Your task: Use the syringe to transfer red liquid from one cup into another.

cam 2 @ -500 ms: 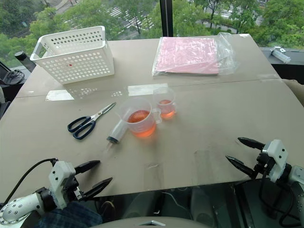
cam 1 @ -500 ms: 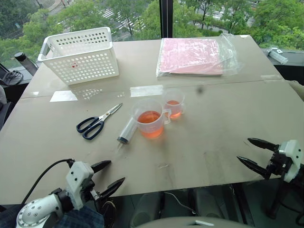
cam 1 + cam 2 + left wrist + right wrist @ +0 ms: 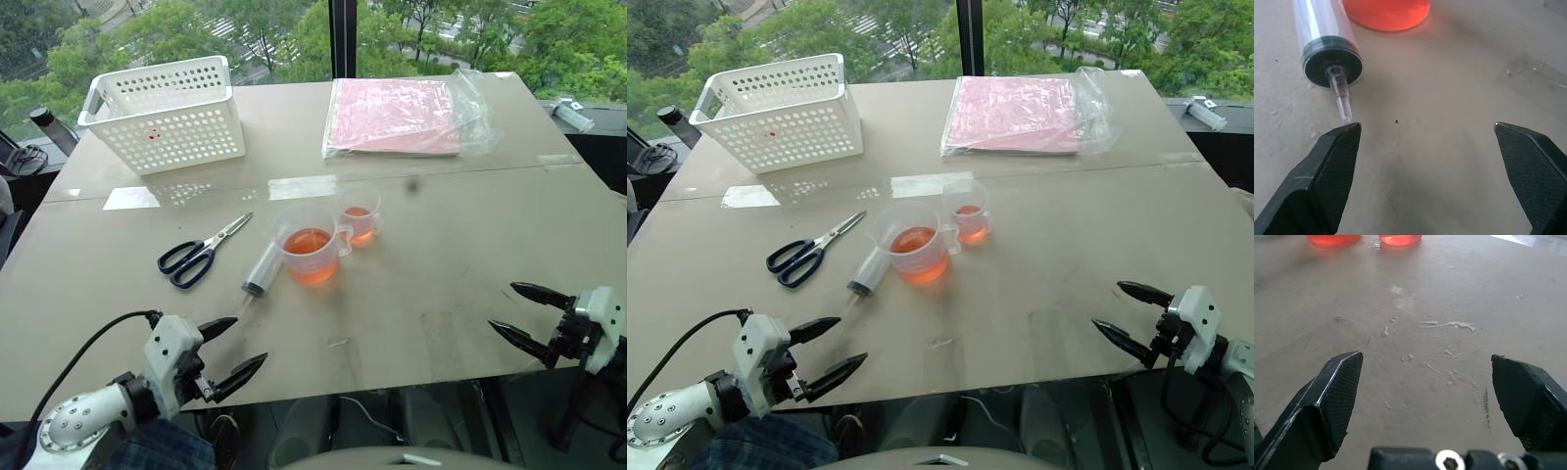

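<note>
- The syringe point(image 3: 263, 269) lies flat on the table point(image 3: 441, 255), its barrel resting against the near-left side of the larger cup point(image 3: 312, 247) and its narrow tip point(image 3: 1342, 104) pointing toward your left arm. Nothing holds it yet, so picking it up looks like the step in hand.
- The red liquid point(image 3: 310, 242) sits in that larger cup; the smaller cup point(image 3: 359, 215) stands just behind and to its right, touching or nearly so, with some red in it too.
- Your left gripper point(image 3: 231, 352) hangs near the table's front edge with its fingers spread wide and nothing between them. In the left wrist view one fingertip point(image 3: 1347, 134) is right at the syringe tip.
- Don't close there: the tip is thin and would probably slip or twist. Push on further so the fingers straddle the barrel point(image 3: 1322, 24) at its middle.
- Come in low and from the side away from the cup. Nudging the barrel could knock the larger cup and spill.
- Close gently; the clear plastic is likely slick and round, so expect it to roll.
- Your right gripper point(image 3: 522, 314) waits well apart at the front right, its fingers also wide and empty. Keep it clear until the plunger needs pulling.
- The scissors point(image 3: 199, 254) lie to the left of the syringe, and the basket point(image 3: 168, 113) and pink packet point(image 3: 397, 116) are far back; none should be in your way.
</note>
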Robot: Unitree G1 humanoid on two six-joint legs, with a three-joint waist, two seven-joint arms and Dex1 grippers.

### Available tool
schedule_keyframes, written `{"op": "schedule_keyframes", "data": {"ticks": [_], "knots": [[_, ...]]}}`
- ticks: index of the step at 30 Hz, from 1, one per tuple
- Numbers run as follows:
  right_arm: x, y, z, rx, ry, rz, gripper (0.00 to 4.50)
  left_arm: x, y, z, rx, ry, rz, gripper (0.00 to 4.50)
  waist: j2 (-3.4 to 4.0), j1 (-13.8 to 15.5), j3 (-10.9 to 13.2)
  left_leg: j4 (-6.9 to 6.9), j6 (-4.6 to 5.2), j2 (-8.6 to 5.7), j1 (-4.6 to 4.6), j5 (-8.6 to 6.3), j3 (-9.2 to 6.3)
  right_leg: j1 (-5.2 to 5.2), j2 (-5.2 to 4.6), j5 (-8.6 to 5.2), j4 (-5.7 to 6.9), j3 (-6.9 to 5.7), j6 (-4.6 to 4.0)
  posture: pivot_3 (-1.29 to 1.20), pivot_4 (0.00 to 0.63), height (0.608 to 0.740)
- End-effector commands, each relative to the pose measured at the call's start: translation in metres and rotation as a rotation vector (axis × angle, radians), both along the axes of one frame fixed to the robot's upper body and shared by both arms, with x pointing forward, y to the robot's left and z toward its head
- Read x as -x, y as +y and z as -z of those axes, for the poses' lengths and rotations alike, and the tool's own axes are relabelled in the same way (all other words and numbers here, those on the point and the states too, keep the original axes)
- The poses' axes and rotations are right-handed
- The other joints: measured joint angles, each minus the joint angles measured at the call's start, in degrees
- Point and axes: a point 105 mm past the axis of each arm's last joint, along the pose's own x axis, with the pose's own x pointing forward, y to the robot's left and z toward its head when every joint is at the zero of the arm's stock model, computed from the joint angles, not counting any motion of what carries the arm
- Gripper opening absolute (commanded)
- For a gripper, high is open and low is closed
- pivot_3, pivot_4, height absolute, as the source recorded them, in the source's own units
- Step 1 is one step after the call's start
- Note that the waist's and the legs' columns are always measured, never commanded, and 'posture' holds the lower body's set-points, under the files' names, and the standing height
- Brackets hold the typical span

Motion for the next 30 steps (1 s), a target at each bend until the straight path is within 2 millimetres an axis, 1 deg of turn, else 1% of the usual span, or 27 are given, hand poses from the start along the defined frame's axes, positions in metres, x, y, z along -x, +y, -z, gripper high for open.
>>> {"op": "schedule_keyframes", "data": {"ticks": [1,8,12,14,16,18,22,24,26,30], "knots": [[-0.002,0.0,-0.008,0.004,-0.036,-0.005,4.5,-0.002,-0.008,-0.01,-0.004,-0.029,0.026,4.43,0.0,0.0,0.0,0.0,0.0,0.0,0.0,0.0,0.0,0.0,0.0,0.0,0.0,0.0,0.0,0.0,0.15,0.74],[-0.004,0.007,-0.01,-0.01,-0.048,-0.019,4.5,-0.004,-0.004,-0.02,-0.014,-0.038,0.033,4.43,0.0,0.0,0.0,0.0,0.0,0.0,0.0,0.0,0.0,0.0,0.01,0.0,0.0,0.0,0.0,0.0,0.15,0.74],[-0.004,0.018,-0.024,-0.036,-0.07,-0.067,4.5,-0.008,-0.001,-0.041,-0.006,-0.049,0.053,4.43,0.0,0.0,0.0,0.0,0.0,0.02,0.0,0.0,-0.03,-0.01,0.01,0.0,0.02,-0.02,-0.01,0.0,0.15,0.74],[-0.005,0.027,-0.034,-0.049,-0.081,-0.102,4.5,-0.019,0.005,-0.052,-0.025,-0.054,0.039,4.43,0.03,0.1,0.0,0.0,0.0,0.02,0.01,0.0,-0.03,0.0,0.01,0.0,0.02,-0.02,-0.01,0.0,0.15,0.74],[-0.007,0.04,-0.049,-0.079,-0.102,-0.145,4.5,-0.036,0.01,-0.067,-0.041,-0.066,0.013,4.43,0.05,0.2,0.0,0.03,0.0,0.01,0.02,0.0,-0.06,0.04,0.01,0.0,0.03,-0.07,-0.01,0.0,0.15,0.74],[-0.009,0.051,-0.063,-0.098,-0.126,-0.181,4.5,-0.048,0.013,-0.077,-0.077,-0.065,0.007,4.43,0.04,0.0,0.0,0.08,-0.01,0.0,0.02,0.01,-0.15,0.06,0.04,0.0,0.06,-0.14,0.0,0.0,0.15,0.74],[-0.012,0.067,-0.086,-0.104,-0.175,-0.22,4.5,-0.063,0.017,-0.078,-0.167,-0.011,0.003,4.43,0.04,-0.3,0.0,0.01,-0.02,0.0,0.06,0.01,-0.08,0.05,0.08,0.01,0.05,-0.22,0.0,0.0,0.15,0.74],[-0.011,0.069,-0.094,-0.085,-0.175,-0.235,4.5,-0.071,0.016,-0.078,-0.183,0.007,0.012,4.43,0.06,-0.3,0.0,-0.01,-0.04,-0.01,0.06,0.02,-0.04,0.03,0.07,0.01,0.03,-0.22,0.01,0.0,0.15,0.74],[-0.007,0.07,-0.098,-0.037,-0.166,-0.262,4.5,-0.081,0.015,-0.075,-0.229,0.019,0.01,4.43,0.03,0.0,0.1,-0.02,-0.2,-0.02,0.0,0.11,-0.04,-0.04,0.05,0.01,0.03,-0.22,0.01,0.0,0.15,0.74],[-0.003,0.074,-0.112,-0.018,-0.191,-0.297,4.5,-0.097,0.018,-0.07,-0.28,0.037,-0.011,4.43,-0.02,0.0,0.1,-0.03,-0.2,-0.02,-0.08,0.11,-0.11,-0.09,0.03,0.01,0.03,-0.12,0.0,0.0,0.15,0.74]]}}
